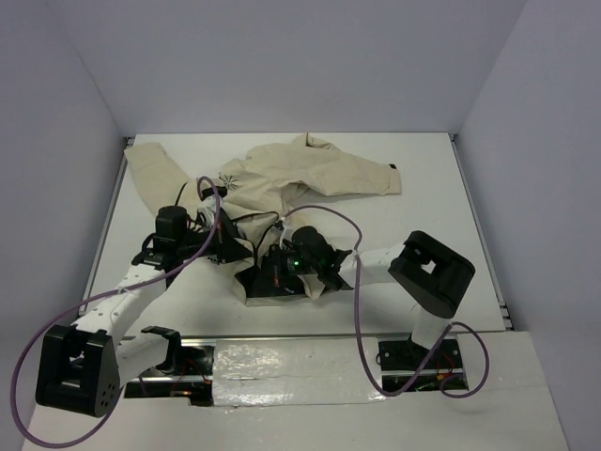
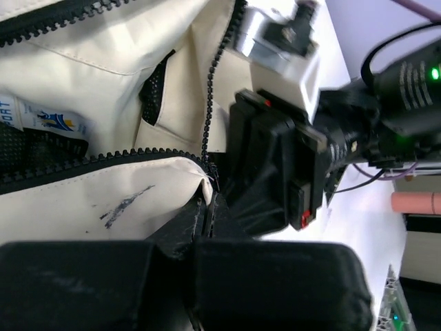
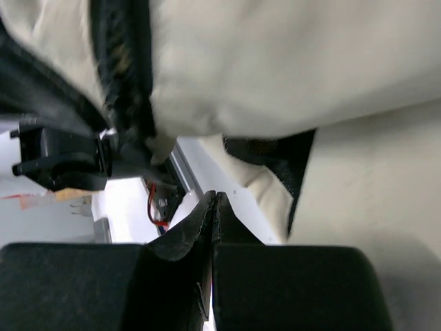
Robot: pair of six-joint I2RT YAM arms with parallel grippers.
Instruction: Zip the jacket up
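We see the jacket lying open on the bench, its sleeves and chest spread toward the far side and its lower hem bunched between the two arms. The left end effector has its fingers together at the hem corner where the zipper ends, and it appears to pinch the jacket there. The right end effector is also closed, but we make out nothing between its fingers; the cream cloth hangs just above them. The main risk, in our judgement, is that the two rows of teeth run well apart and we cannot find the slider in any view. If the right side closes on cloth instead of the pull, it would only drag the hem. The left pinch sits on a thin edge and could slip once the other arm pulls, and loose fabric could fold into the teeth and jam them. The arms also work very close together, so a collision is possible. As for containers, there is none on the bench — only an inside pocket beside a printed label, and its dark opening hides whatever it holds.
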